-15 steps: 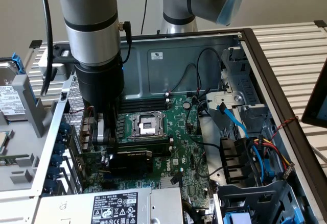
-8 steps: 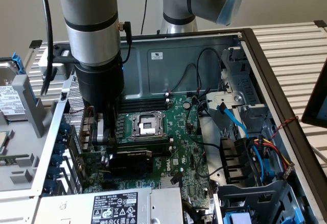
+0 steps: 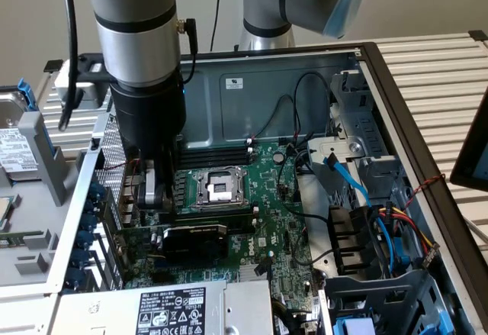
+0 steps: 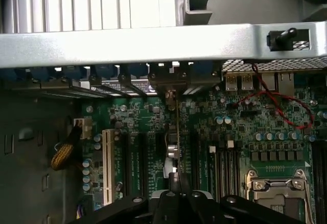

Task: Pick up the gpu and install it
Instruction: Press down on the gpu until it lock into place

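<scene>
I am looking down into an open case (image 3: 252, 83) with the arm reaching in from above. The gripper (image 3: 155, 198) is hanging low over the motherboard (image 3: 282, 220), close to the case's rear wall on the exterior view's left, just beside the socket (image 3: 217, 186). Its jaws are sitting fully closed.

The gpu (image 3: 194, 241) is standing on its edge on the board, in front of the socket and just behind the power supply (image 3: 168, 308). Its black shroud is facing the camera and its long side is running across the board towards the rear wall.

Through the wrist camera I am seeing the gripper (image 4: 179, 183) at the edge of the picture, with the gpu (image 4: 176, 127) showing edge-on as a thin line. That line is running from the fingertips straight to the rear slots (image 4: 168, 83). It is meeting the tips, but I cannot tell whether the jaws are pinching it or only resting over it.

A red wire (image 4: 281, 99) is looping over the board (image 4: 235, 132) near the rear ports. A blue cable (image 3: 347, 175) is lying by the drive bays on the exterior view's right.
</scene>
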You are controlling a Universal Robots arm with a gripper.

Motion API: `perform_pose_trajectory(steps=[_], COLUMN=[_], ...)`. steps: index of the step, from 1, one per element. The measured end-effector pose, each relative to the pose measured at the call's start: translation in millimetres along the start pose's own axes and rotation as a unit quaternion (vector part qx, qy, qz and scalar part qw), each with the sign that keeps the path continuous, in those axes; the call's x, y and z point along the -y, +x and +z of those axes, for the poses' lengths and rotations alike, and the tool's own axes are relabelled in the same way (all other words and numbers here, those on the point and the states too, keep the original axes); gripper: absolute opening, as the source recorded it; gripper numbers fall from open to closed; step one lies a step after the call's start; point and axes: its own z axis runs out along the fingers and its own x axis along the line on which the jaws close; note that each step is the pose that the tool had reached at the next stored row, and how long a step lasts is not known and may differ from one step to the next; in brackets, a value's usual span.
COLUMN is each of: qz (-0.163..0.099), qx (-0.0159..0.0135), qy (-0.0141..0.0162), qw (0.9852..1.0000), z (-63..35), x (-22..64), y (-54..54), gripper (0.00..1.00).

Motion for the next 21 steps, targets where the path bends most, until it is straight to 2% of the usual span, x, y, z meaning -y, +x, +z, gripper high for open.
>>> perform_pose_trajectory(steps=[4,7,10,21], qz=[0.000,0.000,0.000,0.000], qx=[-0.0001,-0.0002,0.0001,0.0015], qy=[-0.0003,-0.0026,-0.0031,-0.0033], qw=[1.0000,1.0000,1.0000,1.0000], z=[-0.5,-0.7,-0.5,5.1], x=[13.8,18.1,23.8,22.0], y=[0.9,4.4,5.7,2.1], gripper=[0.11,0.11,0.11,0.11])
